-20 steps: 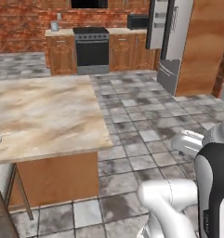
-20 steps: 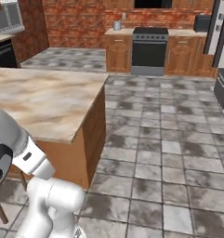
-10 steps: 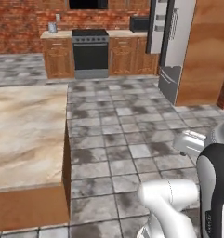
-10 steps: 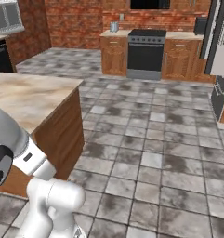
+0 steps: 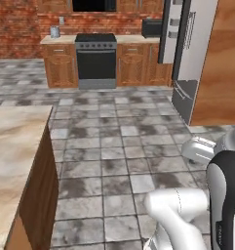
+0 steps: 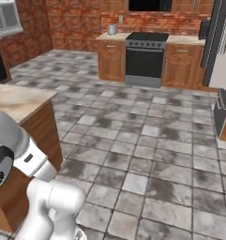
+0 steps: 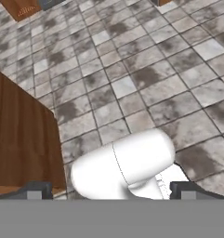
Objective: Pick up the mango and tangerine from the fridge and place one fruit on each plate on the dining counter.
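The fridge (image 5: 199,53) stands at the far right of the kitchen with light grey doors, and its left door (image 5: 170,29) looks swung out. It also shows at the right edge of the right base view, fridge (image 6: 223,51). The dining counter (image 5: 11,156) of beige marbled stone fills the lower left, and its corner shows as dining counter (image 6: 18,99). In the hand view my gripper (image 7: 111,193) is open, its fingertips (image 7: 36,190) far apart with nothing between them, above tiled floor beside the counter's wooden base (image 7: 20,135). The mango, the tangerine and the plates are out of view.
A black stove (image 5: 94,61) sits between wooden cabinets (image 5: 60,66) against the brick back wall. A tall wooden panel (image 5: 221,73) flanks the fridge on the right. Grey tiled floor (image 5: 124,141) lies open between the counter and the fridge.
The whole picture has shifted as the base moves: the dining counter slides off to the left and the fridge and stove grow larger. The gripper stays open.
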